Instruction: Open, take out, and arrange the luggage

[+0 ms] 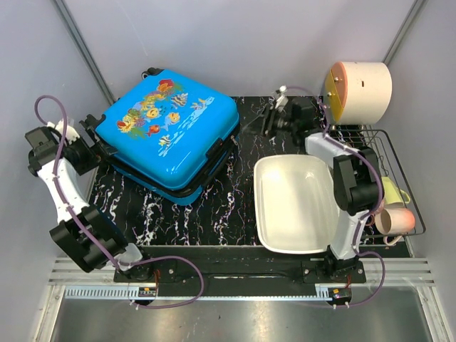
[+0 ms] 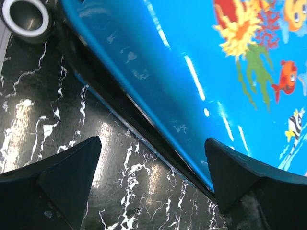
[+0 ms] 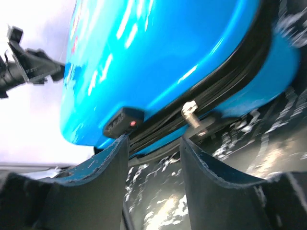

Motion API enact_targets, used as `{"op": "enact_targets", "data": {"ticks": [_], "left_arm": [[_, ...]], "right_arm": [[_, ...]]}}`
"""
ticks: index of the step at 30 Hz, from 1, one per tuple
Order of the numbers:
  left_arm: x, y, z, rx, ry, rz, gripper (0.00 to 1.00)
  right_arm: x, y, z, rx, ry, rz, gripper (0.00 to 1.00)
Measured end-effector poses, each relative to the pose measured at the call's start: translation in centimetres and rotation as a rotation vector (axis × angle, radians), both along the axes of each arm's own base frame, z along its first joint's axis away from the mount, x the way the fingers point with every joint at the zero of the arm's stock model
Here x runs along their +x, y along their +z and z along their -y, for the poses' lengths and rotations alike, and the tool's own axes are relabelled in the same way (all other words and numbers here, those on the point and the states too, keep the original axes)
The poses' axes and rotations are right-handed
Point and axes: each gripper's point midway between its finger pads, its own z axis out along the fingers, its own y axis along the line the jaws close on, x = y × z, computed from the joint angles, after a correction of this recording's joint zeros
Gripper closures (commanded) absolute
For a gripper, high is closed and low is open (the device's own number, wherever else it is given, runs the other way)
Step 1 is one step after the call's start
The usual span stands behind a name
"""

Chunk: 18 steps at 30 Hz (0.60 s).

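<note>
Luggage (image 1: pixel 167 132) is laid at the far left corner of the surface (image 1: pixel 214 214); left tool (image 2: pixel 153 143) is spread wide, right tool (image 3: pixel 153 143) half parted, empty.

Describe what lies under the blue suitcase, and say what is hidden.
The suitcase rests on a black marbled mat, visible around it. The mat directly beneath and the suitcase's inside are covered by the shell.

Lab cell: white walls (image 1: pixel 235 43), aluminium rail (image 1: pixel 235 291)

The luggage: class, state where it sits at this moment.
In the top view the luggage lies left of centre, between the left gripper and the white basin.
</note>
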Motion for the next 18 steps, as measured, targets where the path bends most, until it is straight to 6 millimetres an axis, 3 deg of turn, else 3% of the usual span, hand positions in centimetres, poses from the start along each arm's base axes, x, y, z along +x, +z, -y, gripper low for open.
{"op": "enact_targets", "data": {"ticks": [5, 9, 14, 18], "left_arm": [[-1.4, -2.0, -0.4, -0.053, 0.084, -0.043, 0.19], [-2.0, -3.8, -0.6, -0.07, 0.133, -0.093, 0.25], [-2.6, -5.9, -0.3, -0.083, 0.145, -0.154, 0.28], [-1.7, -8.3, 0.8, -0.093, 0.097, -0.219, 0.29]], "right_arm": [[5.5, 4.3, 4.3, -0.021, -0.097, 0.188, 0.46], [10.5, 6.7, 4.1, -0.037, -0.152, 0.322, 0.48], [16.3, 5.6, 3.1, -0.043, -0.212, 0.388, 0.48], [19.6, 1.4, 2.3, -0.046, -0.23, 0.357, 0.48]]}}
